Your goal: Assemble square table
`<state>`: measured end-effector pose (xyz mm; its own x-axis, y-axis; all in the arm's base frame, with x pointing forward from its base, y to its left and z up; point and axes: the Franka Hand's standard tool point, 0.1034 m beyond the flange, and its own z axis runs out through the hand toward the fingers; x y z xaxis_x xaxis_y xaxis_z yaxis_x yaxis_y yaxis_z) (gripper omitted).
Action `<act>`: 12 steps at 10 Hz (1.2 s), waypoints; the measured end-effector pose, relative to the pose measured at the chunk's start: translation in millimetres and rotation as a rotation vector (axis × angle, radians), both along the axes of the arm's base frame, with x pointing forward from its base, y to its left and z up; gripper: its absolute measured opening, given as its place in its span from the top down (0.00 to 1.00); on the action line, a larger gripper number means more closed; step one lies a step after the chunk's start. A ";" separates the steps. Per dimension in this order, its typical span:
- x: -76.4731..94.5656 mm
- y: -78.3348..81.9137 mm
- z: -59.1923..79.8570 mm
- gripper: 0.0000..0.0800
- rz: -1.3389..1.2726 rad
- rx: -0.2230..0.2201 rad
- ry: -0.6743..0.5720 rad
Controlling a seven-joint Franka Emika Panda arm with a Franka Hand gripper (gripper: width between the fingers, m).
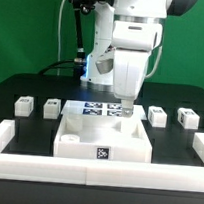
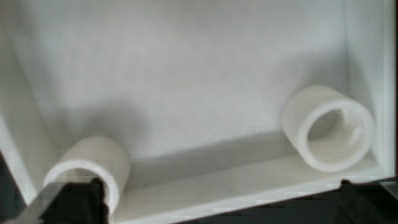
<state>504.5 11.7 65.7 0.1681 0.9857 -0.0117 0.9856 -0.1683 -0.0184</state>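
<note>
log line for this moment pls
stage: nothing joined yet | jaws: open, empty, above table top | legs: four loose, two each side of top | marker board: behind top

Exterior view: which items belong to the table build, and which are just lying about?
Job:
- top
- four legs
- pincer, open, holding nothing

Not job:
- marker board
- rim bars
</note>
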 end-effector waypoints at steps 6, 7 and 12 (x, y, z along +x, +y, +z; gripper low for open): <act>-6.5 -11.6 -3.6 0.19 0.048 0.001 0.017; -8.2 -12.4 -4.9 0.19 0.071 0.001 0.019; -44.8 -25.0 -25.9 0.19 0.129 0.011 0.031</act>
<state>459.7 -13.3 39.8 0.0400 0.9992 -0.0039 0.9979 -0.0401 -0.0507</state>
